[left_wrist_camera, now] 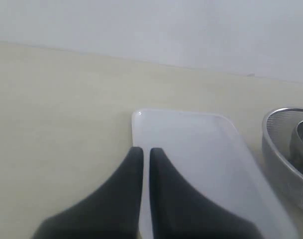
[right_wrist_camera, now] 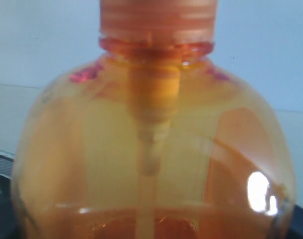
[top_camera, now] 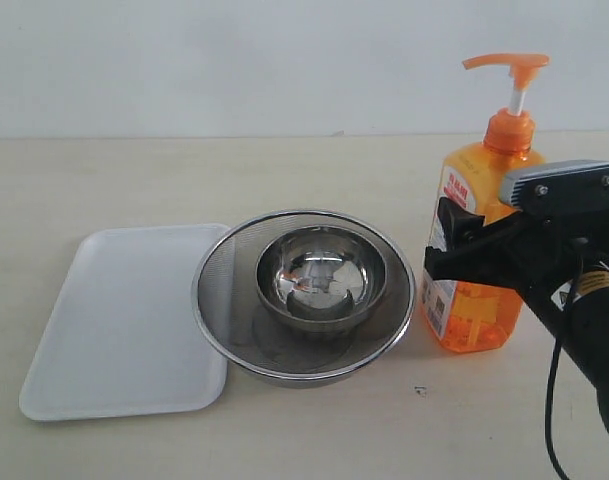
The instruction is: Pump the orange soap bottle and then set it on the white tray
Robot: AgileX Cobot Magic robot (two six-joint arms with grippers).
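Orange soap bottle [top_camera: 481, 300] stands upright on desk [top_camera: 134, 180] at right side of exterior view, long axis vertical, pump spout pointing left toward wide mesh strainer [top_camera: 229, 280] with small steel bowl [top_camera: 319, 275] inside. White tray [top_camera: 114, 320] lies flat left of strainer, long axis away from camera. Right pincer [top_camera: 439, 240] straddles bottle body; real grip or not, cannot tell. Left pincer [left_wrist_camera: 146, 149] almost closed, empty, short of tray.

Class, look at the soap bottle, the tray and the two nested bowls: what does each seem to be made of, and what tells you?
Orange soap bottle: translucent glossy plastic, probably; dip tube shows through.
White tray: matte plastic, apparently; smooth moulded rim.
Outer bowl: fine metal mesh, bright rim.
Inner bowl: polished metal, likely steel; mirror reflections.
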